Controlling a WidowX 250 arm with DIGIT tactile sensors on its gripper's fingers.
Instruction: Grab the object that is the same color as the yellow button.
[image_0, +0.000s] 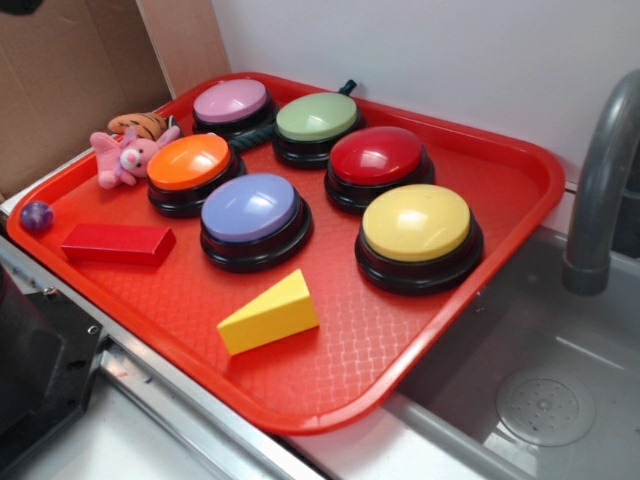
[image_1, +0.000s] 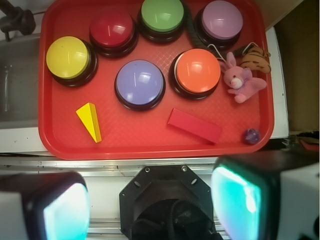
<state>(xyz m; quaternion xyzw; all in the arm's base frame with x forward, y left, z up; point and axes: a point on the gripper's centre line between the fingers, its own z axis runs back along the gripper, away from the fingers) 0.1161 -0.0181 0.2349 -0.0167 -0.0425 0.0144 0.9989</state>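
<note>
My claw (image_1: 150, 205) hangs high above the near edge of the red tray (image_1: 150, 145), and its two fingers (image_1: 65, 210) are spread wide apart with nothing between them. I see them at the bottom of my wrist view, one on each side, over the metal strip in front of the tray and not over the tray itself. The yellow wedge (image_1: 90, 121) lies flat on the tray floor near the front edge, all by itself, touching nothing. In the side view the yellow wedge (image_0: 268, 313) sits just in front of the purple-blue button (image_0: 252, 212) and the yellow button (image_0: 417, 224), near both but apart from them. The yellow button (image_1: 67, 57) is big and round on a black base, at the far left of my wrist view, close to the tray's side wall. Next to it is a red button (image_1: 112, 29), then a green button (image_1: 161, 15) and a pink button (image_1: 222, 19) along the back. An orange button (image_1: 197, 71) sits beside the purple-blue one. A red block (image_1: 195, 125) lies flat near the front edge, well apart from the wedge. A pink bunny toy (image_1: 241, 80), a striped toy (image_1: 255, 59) and a small purple ball (image_1: 251, 135) are at the right side of the tray.
</note>
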